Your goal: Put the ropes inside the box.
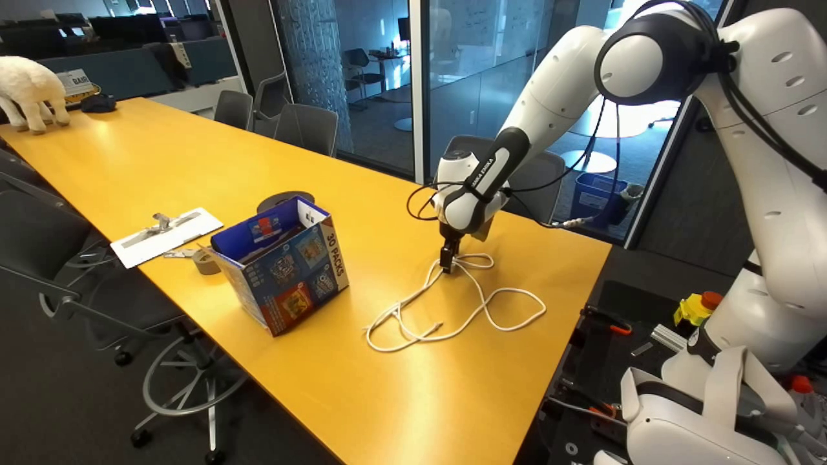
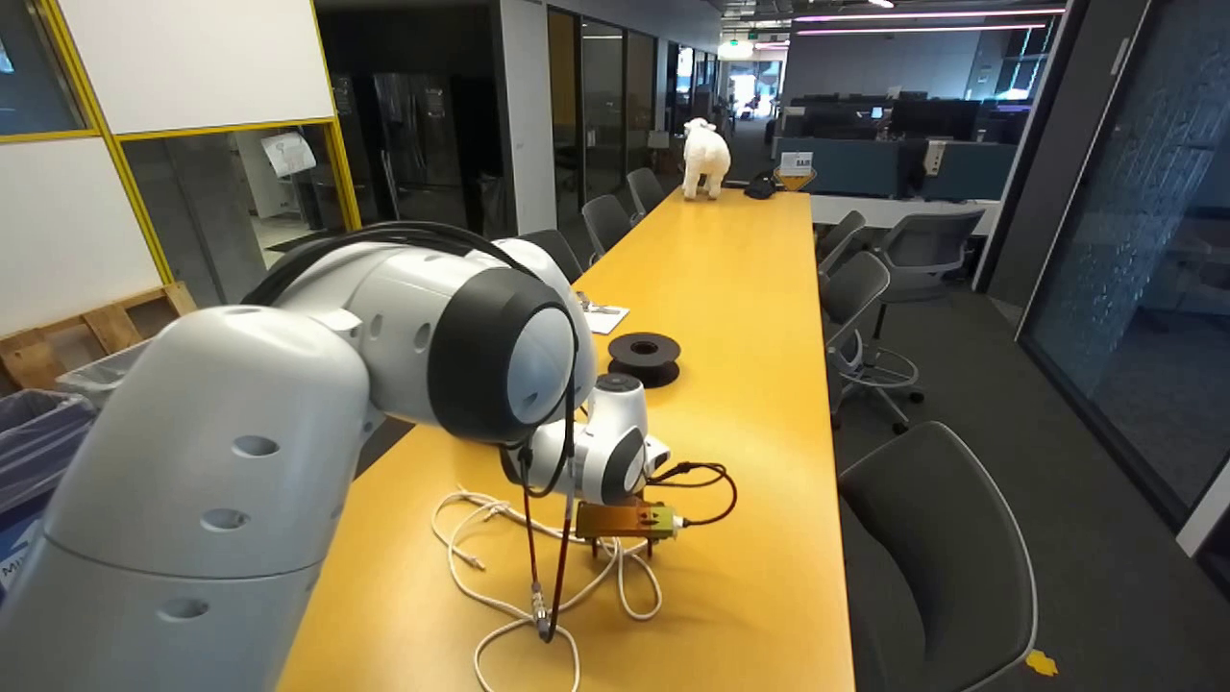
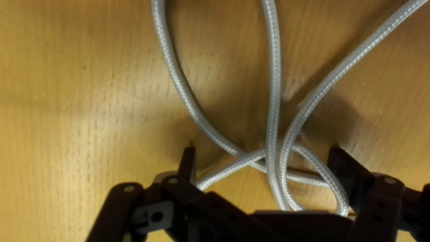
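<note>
Closest in the wrist view is the gripper (image 3: 262, 151), jaws spread wide either side of some crossing strands of braided white rope (image 3: 273, 111), nothing clamped. Looks like the grab step, so next up it probably has to close, then lift high. Rope's sprawled by the robot-end edge of the table (image 1: 381, 232). Farther along, nearer a long edge, sits the open-topped 30 PACKS box (image 1: 294, 278): decent room between, black spool (image 1: 279, 199) just past it.
</note>
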Available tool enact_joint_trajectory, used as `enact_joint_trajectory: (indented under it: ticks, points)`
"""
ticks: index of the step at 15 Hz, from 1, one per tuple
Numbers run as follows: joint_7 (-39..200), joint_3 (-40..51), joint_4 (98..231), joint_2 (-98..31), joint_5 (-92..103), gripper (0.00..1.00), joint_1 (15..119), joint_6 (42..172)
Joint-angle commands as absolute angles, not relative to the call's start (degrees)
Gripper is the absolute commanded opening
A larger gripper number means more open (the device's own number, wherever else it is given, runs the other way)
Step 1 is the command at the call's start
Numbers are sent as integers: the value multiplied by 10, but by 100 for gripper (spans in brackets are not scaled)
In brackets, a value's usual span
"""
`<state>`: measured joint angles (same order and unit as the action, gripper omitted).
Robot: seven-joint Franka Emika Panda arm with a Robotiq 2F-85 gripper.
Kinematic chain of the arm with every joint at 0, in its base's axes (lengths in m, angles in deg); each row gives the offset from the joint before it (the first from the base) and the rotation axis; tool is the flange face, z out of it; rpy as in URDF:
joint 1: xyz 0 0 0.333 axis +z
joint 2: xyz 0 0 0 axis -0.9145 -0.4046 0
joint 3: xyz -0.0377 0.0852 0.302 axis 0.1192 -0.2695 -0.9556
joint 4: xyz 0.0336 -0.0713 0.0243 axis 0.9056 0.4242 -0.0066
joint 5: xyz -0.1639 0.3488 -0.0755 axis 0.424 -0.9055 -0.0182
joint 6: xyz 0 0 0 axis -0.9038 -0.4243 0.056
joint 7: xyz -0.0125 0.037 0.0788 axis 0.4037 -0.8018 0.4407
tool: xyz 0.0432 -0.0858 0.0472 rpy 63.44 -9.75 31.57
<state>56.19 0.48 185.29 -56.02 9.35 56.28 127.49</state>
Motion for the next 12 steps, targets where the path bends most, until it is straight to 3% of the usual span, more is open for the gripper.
enact_joint_trajectory:
  ticks: [1,12]
  points:
    - [559,-10,1835,-565,73,100,547,1260]
    - [562,-9,1829,-569,66,100,546,1255]
